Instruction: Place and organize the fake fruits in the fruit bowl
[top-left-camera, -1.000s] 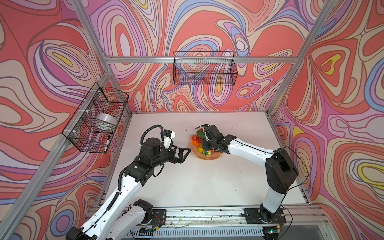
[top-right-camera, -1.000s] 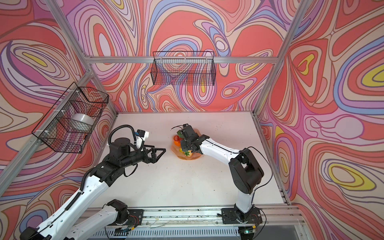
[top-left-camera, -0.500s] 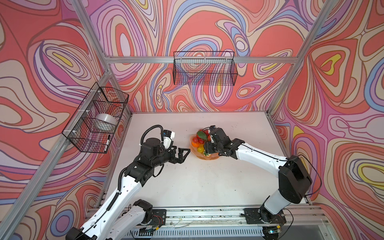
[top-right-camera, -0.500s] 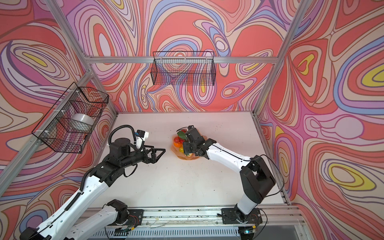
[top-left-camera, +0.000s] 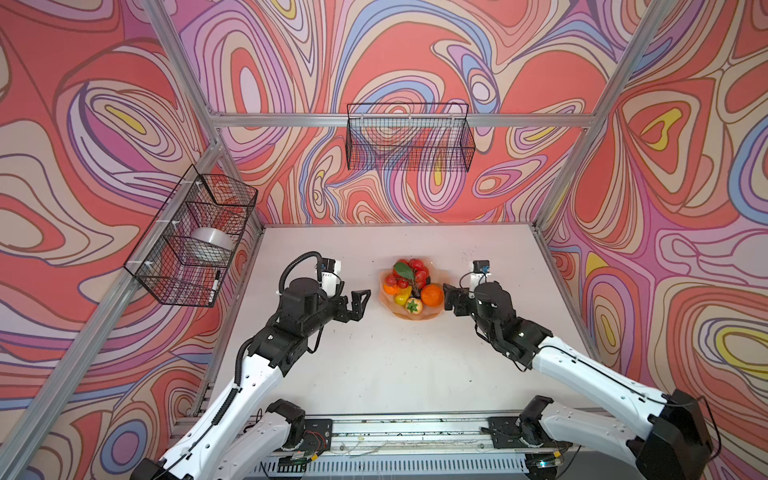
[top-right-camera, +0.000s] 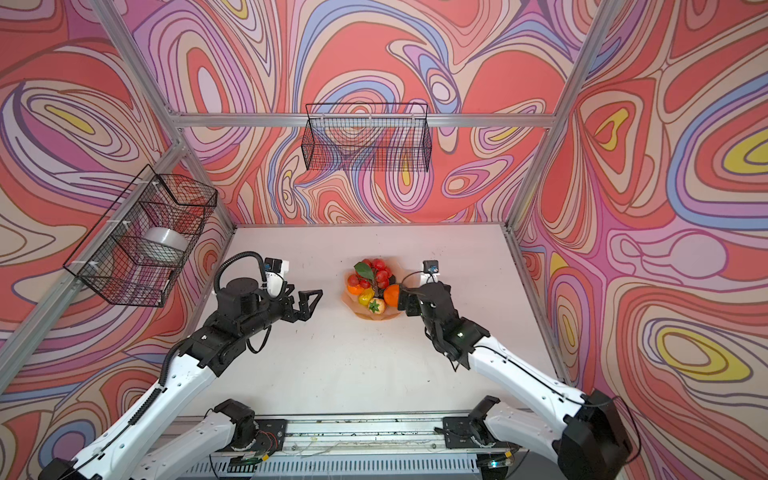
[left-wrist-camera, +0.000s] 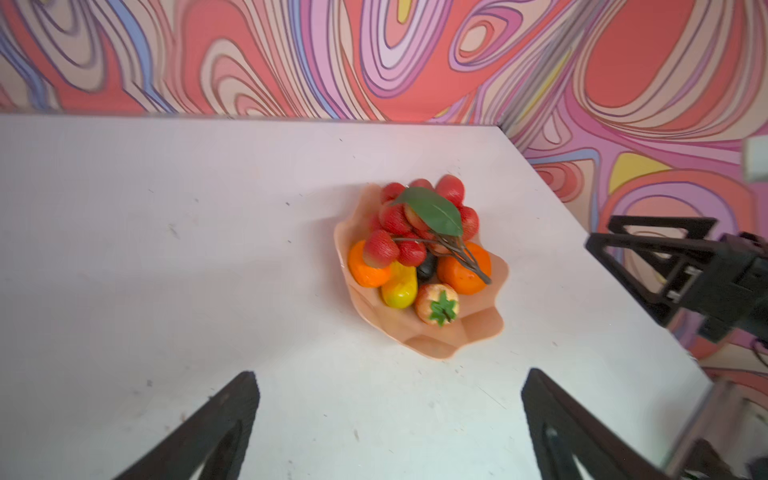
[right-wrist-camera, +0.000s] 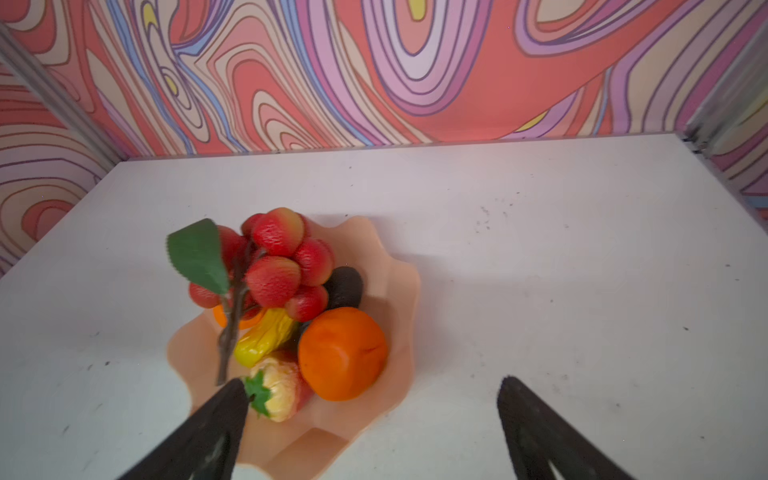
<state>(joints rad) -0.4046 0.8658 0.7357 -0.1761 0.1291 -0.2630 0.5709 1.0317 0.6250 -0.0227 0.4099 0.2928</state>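
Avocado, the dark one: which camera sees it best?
The right wrist view: the avocado lies in plain sight beside the berries. The left wrist view shows only a dark sliver of it under them. Both top views leave it too small to tell.

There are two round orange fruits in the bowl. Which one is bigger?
The larger orange, beside the strawberry; the small tangerine sits half hidden under the berries.
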